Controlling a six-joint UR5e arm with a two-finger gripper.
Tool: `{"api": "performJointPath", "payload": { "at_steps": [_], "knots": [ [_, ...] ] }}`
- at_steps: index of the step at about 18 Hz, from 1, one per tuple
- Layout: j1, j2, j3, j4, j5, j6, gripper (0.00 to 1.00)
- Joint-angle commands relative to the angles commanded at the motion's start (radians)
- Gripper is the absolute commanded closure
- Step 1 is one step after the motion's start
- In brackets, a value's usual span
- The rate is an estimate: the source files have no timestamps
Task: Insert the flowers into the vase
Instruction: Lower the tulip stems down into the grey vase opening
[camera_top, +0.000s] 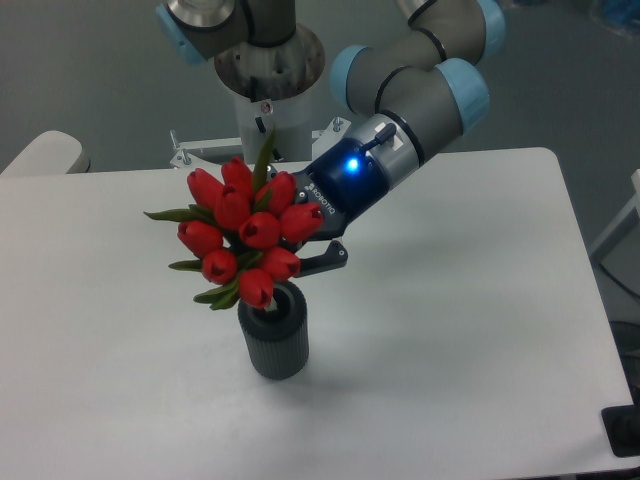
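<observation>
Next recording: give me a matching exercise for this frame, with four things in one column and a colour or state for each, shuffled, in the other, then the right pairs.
Things:
1. flowers
2. vase
3. pincer
4. table

Colour or state:
A. white, flat, carrying the ribbed container
B. dark grey, upright, standing on the white surface
C. red buds with green leaves, held tilted just above the container's rim
D. black fingers reaching in behind the bunch, blue light glowing on the wrist above

Pairs: 1-C, 2-B, 3-D, 4-A
</observation>
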Motion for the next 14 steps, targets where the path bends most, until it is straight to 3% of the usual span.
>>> {"api": "performJointPath", "payload": {
  "at_steps": [14],
  "knots": [
    [0.028,-0.054,-0.131,0.0,0.002,0.235,0.65]
  ]
}}
